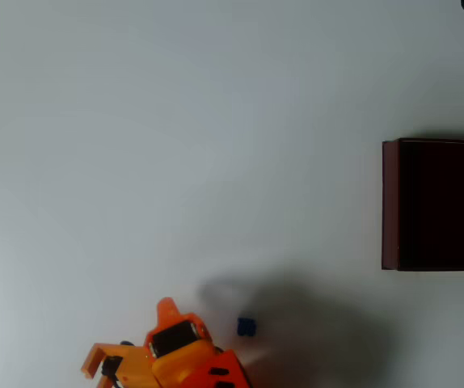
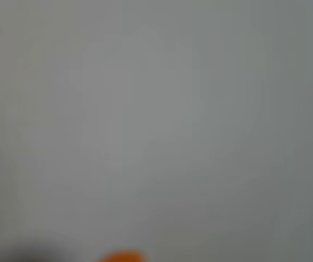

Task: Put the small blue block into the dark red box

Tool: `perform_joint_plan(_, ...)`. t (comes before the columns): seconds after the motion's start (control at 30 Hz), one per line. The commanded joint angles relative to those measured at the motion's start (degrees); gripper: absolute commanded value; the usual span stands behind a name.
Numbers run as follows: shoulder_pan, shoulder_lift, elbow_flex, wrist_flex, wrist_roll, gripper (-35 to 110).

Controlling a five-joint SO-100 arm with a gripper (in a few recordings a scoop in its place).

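In the overhead view the small blue block [image 1: 246, 326] lay just right of the orange fingers [image 1: 127, 335], untouched; they looked spread apart, the dark red box [image 1: 390, 206] far beyond.

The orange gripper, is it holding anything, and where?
Nothing is held. The small blue block lies on the white table, apart from the orange gripper in the overhead view.

Orange gripper [image 1: 127, 339] low, fingers spread

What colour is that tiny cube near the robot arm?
Bright blue. The small blue block shows best in the overhead view.
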Motion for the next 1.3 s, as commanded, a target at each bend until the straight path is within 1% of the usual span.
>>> perform_joint_plan(0.0,2.37,0.44,0.26,0.35,-0.09,0)
perform_joint_plan(0.6,2.29,0.44,0.26,0.35,-0.09,0)
perform_joint_plan(0.93,0.0,0.53,-0.44,0.35,5.36,0)
perform_joint_plan(1.13,-5.71,0.09,-5.54,1.58,11.07,0)
perform_joint_plan(1.27,-7.65,-4.22,-11.16,2.99,13.45,0)
